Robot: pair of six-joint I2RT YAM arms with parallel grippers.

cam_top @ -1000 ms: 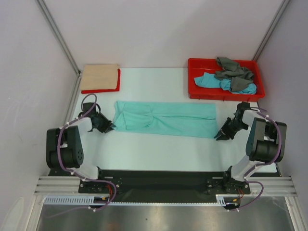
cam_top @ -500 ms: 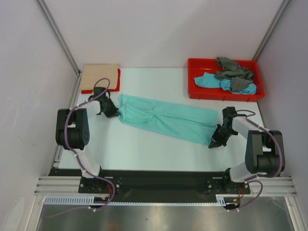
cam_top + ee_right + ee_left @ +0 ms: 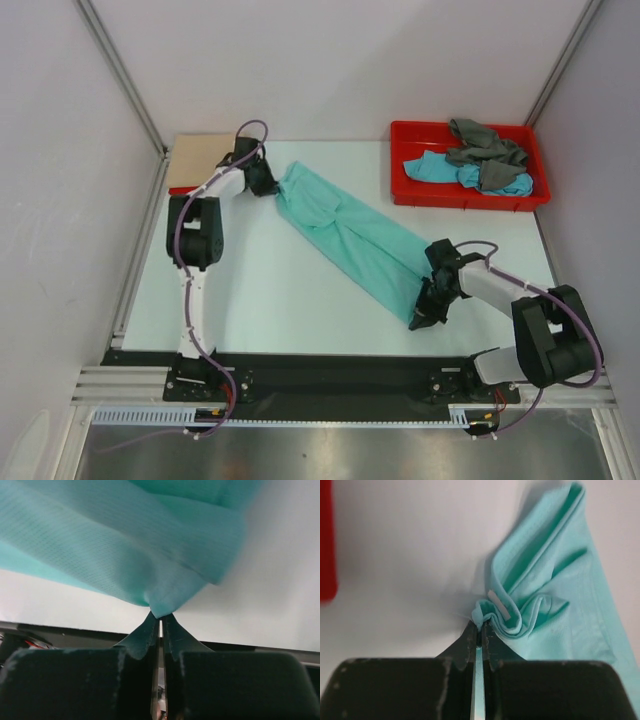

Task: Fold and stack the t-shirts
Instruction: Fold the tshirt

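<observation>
Item 1. Left claw point(image 3: 480, 627): pressed together on a bunched end of the mint-green t-shirt point(image 3: 555, 595), the cloth gathered in ruffles just ahead of the tips. It sits at the far left of the worktop point(image 3: 300, 300).

Item 2. Right claw point(image 3: 160, 617): pinching the opposite end of the same shirt by a small point of fabric. It sits near the front edge, right of centre.

Item 3. Mint-green t-shirt point(image 3: 350, 235): a long narrow band, apparently already folded lengthwise. It stretches diagonally between the two claws, from far left to near right, sagging a little at the middle.

Item 4. Beige t-shirt point(image 3: 195, 158): folded flat at the far left corner, just beside the left claw point(image 3: 264, 180). A red t-shirt point(image 3: 176, 189) shows as a thin edge beneath it (presumably the stack begun).

Item 5. Red tray point(image 3: 460, 203): far right, holding a crumpled grey t-shirt point(image 3: 485, 145) and a turquoise-blue t-shirt point(image 3: 430, 168), both unfolded.

Step in hand, as judged: the band is held taut at both ends, midway through folding.

Next move, as judged: the right claw point(image 3: 422, 316) must bring its end across to meet the far end, with tension kept even so the layers do not slip, before the bundle goes onto the beige pile.
</observation>
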